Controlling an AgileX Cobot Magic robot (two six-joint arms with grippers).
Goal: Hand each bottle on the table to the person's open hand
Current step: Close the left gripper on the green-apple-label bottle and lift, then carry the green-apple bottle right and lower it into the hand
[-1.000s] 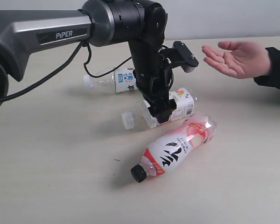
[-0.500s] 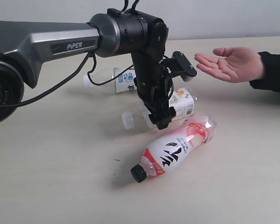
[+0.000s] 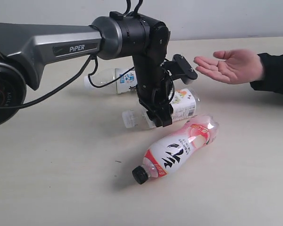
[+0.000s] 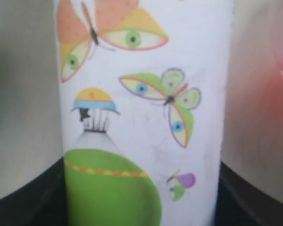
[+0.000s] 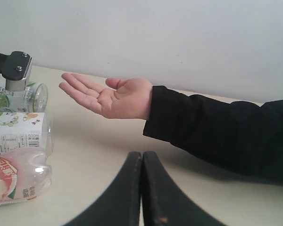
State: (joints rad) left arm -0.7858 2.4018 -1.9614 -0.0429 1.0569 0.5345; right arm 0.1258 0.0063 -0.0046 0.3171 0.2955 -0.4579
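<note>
Bottles, entry from the jaws outward. The left gripper (image 3: pixel 161 117) is down over the butterfly-label bottle (image 3: pixel 183 104), which lies on its side mid-tabletop with its white cap to the left. The jaws stand astride its middle, one on the near side and one on the far side. In the left wrist view this bottle (image 4: pixel 146 113) fills the gap between the two dark fingers (image 4: pixel 23 207). We cannot tell whether the pads press on it or stand just clear.

Just near-right of it lies the black-capped bottle (image 3: pixel 179 148), pink, red and white, with its cap pointing near-left. We cannot tell whether the two bottles touch. Farther back, partly behind the arm (image 3: pixel 61 42), the blue-and-white-label bottle (image 3: pixel 118 79) lies with its white cap to the left. All three rest on the pale tabletop (image 3: pixel 61 188).

At the far right the person's hand (image 3: pixel 231 66) hovers palm up, fingers spread, apart from the left gripper. A black sleeve (image 3: pixel 276 73) covers the wrist.

We see the right gripper (image 5: pixel 142 188) only in its own wrist view. Its jaws are pressed together on nothing, well above the tabletop and facing the hand.
</note>
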